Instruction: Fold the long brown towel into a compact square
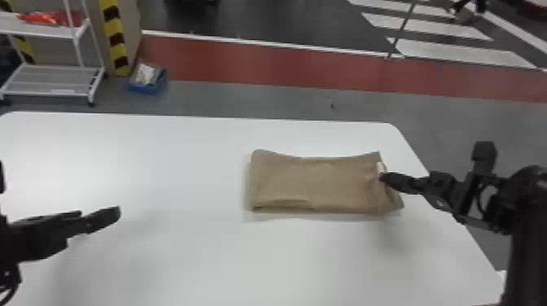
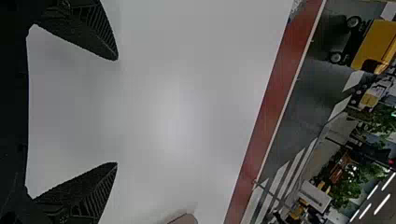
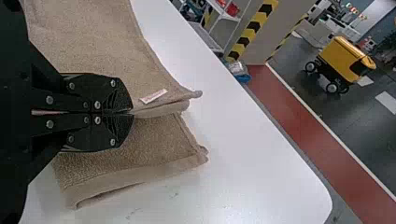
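Your right claw [image 3: 132,113] has its fingers together, clamped on the towel [image 1: 313,183] partway along its short right-hand end, beside the tag [image 3: 153,96]. The towel lies folded into a long oblong on the table [image 1: 163,252], stretching away to the left of that claw. Your left claw [image 2: 117,111] has its fingers spread over the table, well apart from the towel, off beyond its far end from the right claw. Expect the cloth to be light, limp and hard to harm; its nap looks rough enough that it should grip rather than slip. What it won't do is hold a shape, so a pinch in mid-edge will likely leave the corners on either side of the right claw drooping and trailing. You have the upper part of the end in hand, while a lower layer splays out beneath the claw, and I can't tell whether any of it is caught. If it isn't, it may stay behind when you lift. For the next fold, I'd want every layer of that end between your fingers, then carry it low and slowly leftward.
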Action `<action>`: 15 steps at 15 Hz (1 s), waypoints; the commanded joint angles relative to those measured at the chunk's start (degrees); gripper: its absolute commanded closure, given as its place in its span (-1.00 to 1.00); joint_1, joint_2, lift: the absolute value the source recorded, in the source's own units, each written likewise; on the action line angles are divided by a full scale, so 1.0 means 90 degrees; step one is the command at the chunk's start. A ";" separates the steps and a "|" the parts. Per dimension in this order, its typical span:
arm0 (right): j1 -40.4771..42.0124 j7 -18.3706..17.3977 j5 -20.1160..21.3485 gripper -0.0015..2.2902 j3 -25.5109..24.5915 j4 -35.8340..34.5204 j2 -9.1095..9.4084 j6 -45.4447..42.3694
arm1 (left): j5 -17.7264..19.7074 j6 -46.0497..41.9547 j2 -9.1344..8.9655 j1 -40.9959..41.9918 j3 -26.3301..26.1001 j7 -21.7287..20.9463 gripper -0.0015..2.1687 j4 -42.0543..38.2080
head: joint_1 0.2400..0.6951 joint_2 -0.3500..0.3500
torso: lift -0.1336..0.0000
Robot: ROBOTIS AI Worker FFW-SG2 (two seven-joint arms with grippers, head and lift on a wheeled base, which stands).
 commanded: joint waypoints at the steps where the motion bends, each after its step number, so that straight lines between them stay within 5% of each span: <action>1: -0.0013 0.0021 -0.0058 0.03 0.0043 -0.0005 0.0016 0.0089 | -0.0005 0.0000 0.0000 0.0006 0.0025 -0.0002 -0.93 0.0008 | 1.00 -0.63 | -0.80; 4: -0.0384 0.0021 -0.0273 0.03 -0.0534 0.0034 -0.0180 0.0304 | -0.0015 0.0000 0.0000 0.0015 0.0054 -0.0002 -0.93 -0.0002 | 1.00 -0.60 | -0.80; 13: -0.0199 -0.0106 0.0001 0.03 -0.0123 0.0679 -0.0160 -0.0380 | -0.0025 0.0000 0.0010 0.0006 0.0034 -0.0002 -0.93 0.0018 | 1.00 -0.69 | -0.80; 15: -0.0286 -0.0097 -0.0175 0.03 -0.0416 0.0435 -0.0346 0.0031 | -0.0054 0.0000 0.0010 -0.0014 0.0054 -0.0011 -0.93 0.0037 | 1.00 -0.67 | -0.80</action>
